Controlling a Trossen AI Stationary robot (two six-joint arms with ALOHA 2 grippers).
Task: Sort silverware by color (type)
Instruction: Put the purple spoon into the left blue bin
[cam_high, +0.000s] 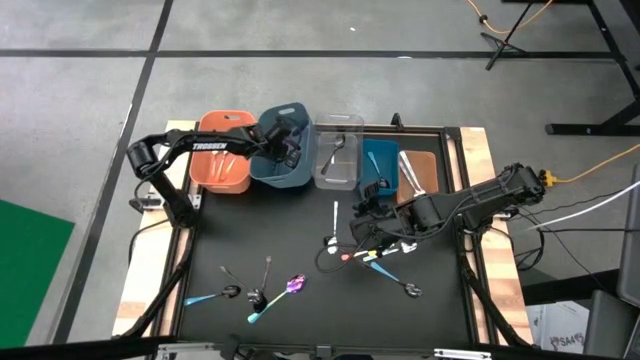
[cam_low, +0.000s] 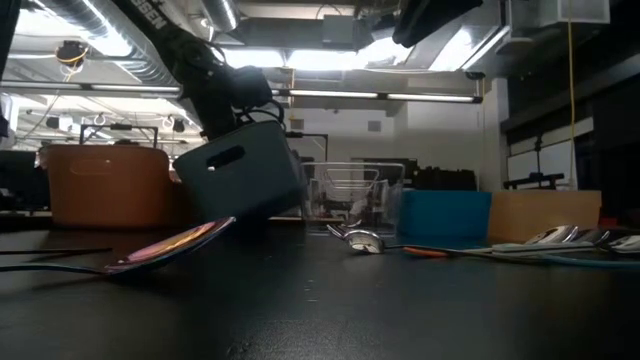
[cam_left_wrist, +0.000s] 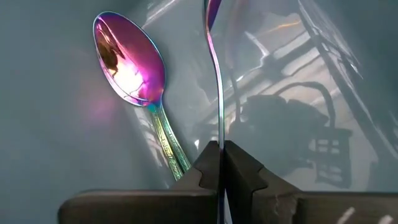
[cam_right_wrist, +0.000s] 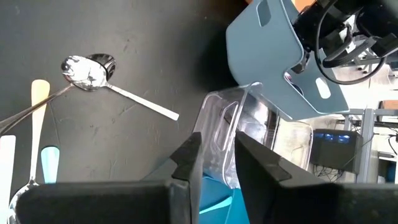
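My left gripper (cam_high: 285, 140) reaches down into the grey-blue bin (cam_high: 292, 172), which stands tilted in the low view (cam_low: 240, 170). It is shut on a thin iridescent utensil (cam_left_wrist: 217, 93). A second purple spoon with a teal handle (cam_left_wrist: 130, 62) lies against the bin's wall. My right gripper (cam_high: 372, 205) hovers open over the table in front of the blue bin (cam_high: 381, 160). More silverware lies on the black mat: a silver spoon (cam_high: 335, 215), a mixed cluster (cam_high: 370, 252), a purple spoon (cam_high: 295, 285) and a blue-handled one (cam_high: 205, 297). My left gripper pinches the iridescent utensil by its slim handle (cam_left_wrist: 219, 138) between the two fingers, seen edge-on. The fingers come from above into the bin. The handle runs on from the fingertips, with its purple head (cam_left_wrist: 211, 7) at the far end.
Five bins stand in a row at the far edge: orange (cam_high: 222, 168), grey-blue, clear (cam_high: 340, 168), blue, and brown (cam_high: 428, 175) holding silver pieces. The clear bin (cam_right_wrist: 230, 130) is close ahead of my right gripper (cam_right_wrist: 216, 155). Bare mat lies at the near right.
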